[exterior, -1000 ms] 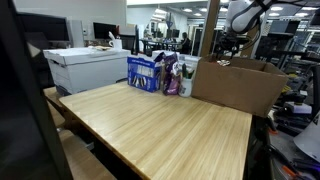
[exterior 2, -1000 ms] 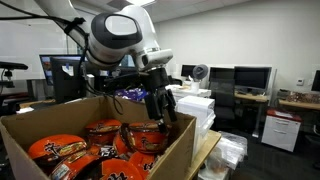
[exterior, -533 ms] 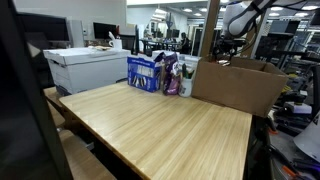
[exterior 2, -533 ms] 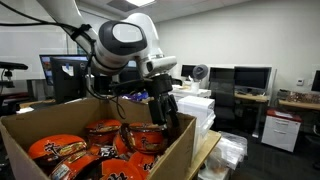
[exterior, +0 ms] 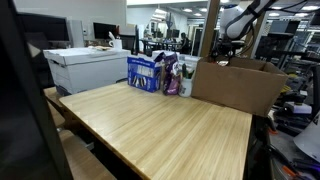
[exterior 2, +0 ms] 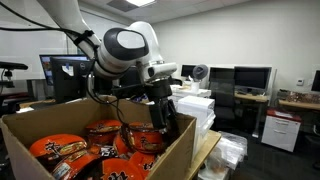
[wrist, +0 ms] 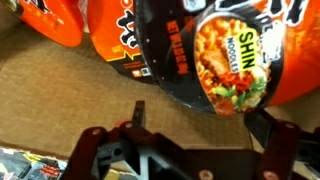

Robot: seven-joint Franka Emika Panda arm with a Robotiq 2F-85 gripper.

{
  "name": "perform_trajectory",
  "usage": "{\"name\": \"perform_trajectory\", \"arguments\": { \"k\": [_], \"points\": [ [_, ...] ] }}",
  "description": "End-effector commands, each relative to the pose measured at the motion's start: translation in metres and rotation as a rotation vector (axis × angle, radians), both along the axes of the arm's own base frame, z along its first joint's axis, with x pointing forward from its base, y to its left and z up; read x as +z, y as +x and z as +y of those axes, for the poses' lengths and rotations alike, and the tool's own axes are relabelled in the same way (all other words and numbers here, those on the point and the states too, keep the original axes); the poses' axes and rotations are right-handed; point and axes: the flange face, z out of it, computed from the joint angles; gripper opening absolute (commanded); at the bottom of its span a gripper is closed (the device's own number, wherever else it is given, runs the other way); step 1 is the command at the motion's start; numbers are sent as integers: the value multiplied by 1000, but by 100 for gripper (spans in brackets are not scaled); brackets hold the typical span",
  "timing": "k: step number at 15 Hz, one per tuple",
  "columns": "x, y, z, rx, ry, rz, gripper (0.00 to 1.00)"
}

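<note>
The end effector [exterior 2: 168, 122] hangs in the open top of a cardboard box [exterior 2: 180, 156], near the middle of the frame in an exterior view. Its fingers point down at the red noodle bowls [exterior 2: 100, 137] packed inside. It is released, with the jaws standing wide apart and nothing between them.

In the wrist view the two dark fingers [wrist: 92, 148] show at the lower left and lower right of the frame, with only plain brown cardboard in the gap. Across the top of that frame lie the bowls, tilted and crowded against one another. A printed-lid bowl [wrist: 232, 60] marked "SHIN NOODLE" sits at the upper right, a dark-sided bowl [wrist: 160, 50] is just beside it, and orange ones fill the upper left. The printed-lid bowl is the nearest to the end effector — close above the fingers in the frame, yet apart from them.

In an exterior view the box stands at the far end of a wooden surface [exterior: 160, 125], right of centre. The arm [exterior: 238, 18] bends over it at the upper right, and the box wall hides only the fingertips there. Just left of the box stand a purple bag [exterior: 171, 74] and a blue package [exterior: 143, 72]. A white storage box [exterior: 85, 66] sits further left.
</note>
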Motion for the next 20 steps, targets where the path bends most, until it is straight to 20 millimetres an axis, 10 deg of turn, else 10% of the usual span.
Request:
{"name": "perform_trajectory", "arguments": {
  "k": [1,20],
  "points": [
    [-1,-1,11,4,102,56,100],
    [36,-27,33,57,562,284,100]
  ]
}}
